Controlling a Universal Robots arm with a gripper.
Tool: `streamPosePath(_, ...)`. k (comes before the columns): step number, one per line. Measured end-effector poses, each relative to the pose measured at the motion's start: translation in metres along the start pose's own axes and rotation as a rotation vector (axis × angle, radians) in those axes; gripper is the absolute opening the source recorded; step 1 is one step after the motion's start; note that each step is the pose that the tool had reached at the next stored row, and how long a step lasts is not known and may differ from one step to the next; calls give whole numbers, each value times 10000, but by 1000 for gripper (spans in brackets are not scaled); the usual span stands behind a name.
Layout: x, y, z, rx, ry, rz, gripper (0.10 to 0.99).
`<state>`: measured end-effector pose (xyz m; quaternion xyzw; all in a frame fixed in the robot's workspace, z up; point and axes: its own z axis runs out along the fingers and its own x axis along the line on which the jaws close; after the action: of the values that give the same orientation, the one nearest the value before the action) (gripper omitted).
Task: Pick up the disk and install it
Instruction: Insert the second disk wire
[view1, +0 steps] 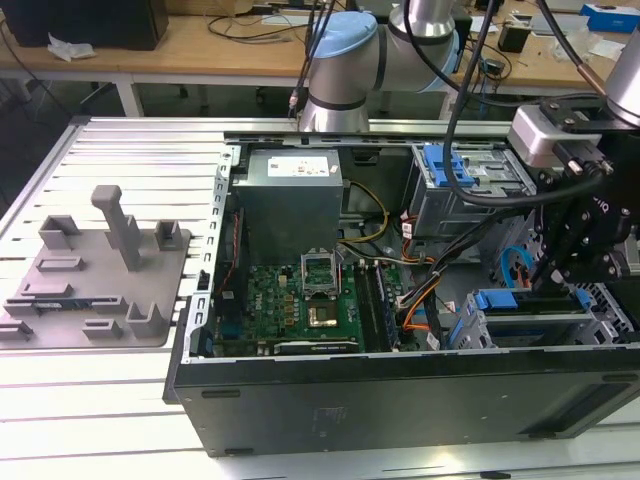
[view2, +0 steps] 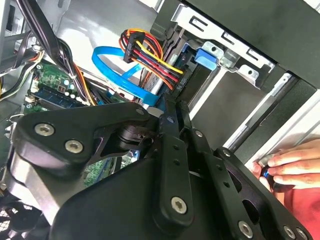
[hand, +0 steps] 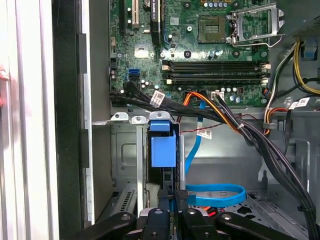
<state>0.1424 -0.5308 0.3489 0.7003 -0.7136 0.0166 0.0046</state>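
The disk (view1: 520, 300) stands on edge in the drive cage at the front corner of the open computer case, on the exterior view's right. Its bright blue carrier (hand: 163, 145) shows end-on in the slot in the first wrist view. My gripper (view1: 553, 278) hangs just above that cage. Its black fingers (hand: 168, 194) lie close together right over the disk's near edge, with blue plastic showing at the tips. The gripper (hand: 174, 196) looks shut, and I cannot tell whether it touches the carrier. The second wrist view shows its linkage (view2: 170, 150) folded in.
The motherboard (view1: 300, 300) and power supply (view1: 290, 200) fill the case. Bundled cables (hand: 225, 115) and a blue data cable (hand: 215, 192) run beside the cage. A second cage with a blue bracket (view1: 450, 165) sits behind. A person's hands hold a small dark object beyond the case edge. A grey fixture (view1: 100, 270) lies to the left.
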Motion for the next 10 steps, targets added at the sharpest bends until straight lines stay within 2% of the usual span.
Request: streamPosePath(10,0,0,15,2,-28,0,161)
